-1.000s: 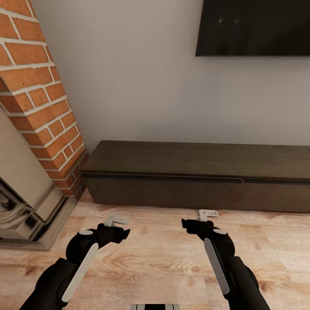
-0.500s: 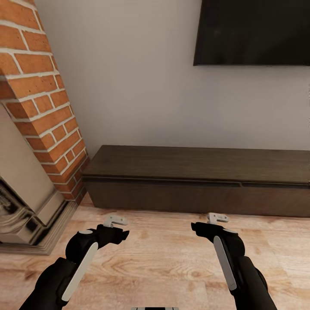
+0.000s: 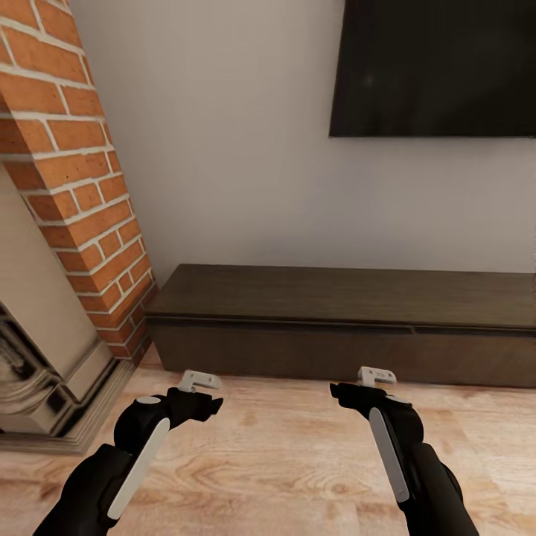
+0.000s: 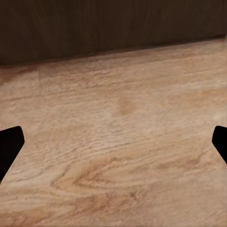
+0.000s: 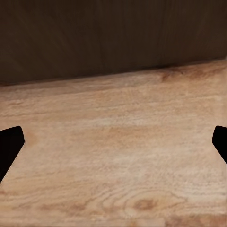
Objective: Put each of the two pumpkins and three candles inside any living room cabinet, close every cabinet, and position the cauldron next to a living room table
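Cabinet (image 3: 350, 327) sits shut against the wall ahead of you. Your left gripper (image 3: 199, 393) and right gripper (image 3: 359, 387) hover empty over the floor (image 3: 268, 461), jaws spread.

Cabinet (image 3: 342, 327) right of fireplace (image 3: 52, 313)

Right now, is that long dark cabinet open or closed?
Closed: the cabinet has its drawer fronts flush, with no pale interior showing.

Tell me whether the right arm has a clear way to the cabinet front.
Probably yes: bare wood floor lies between the open right claw and the closed cabinet, though a gap remains.
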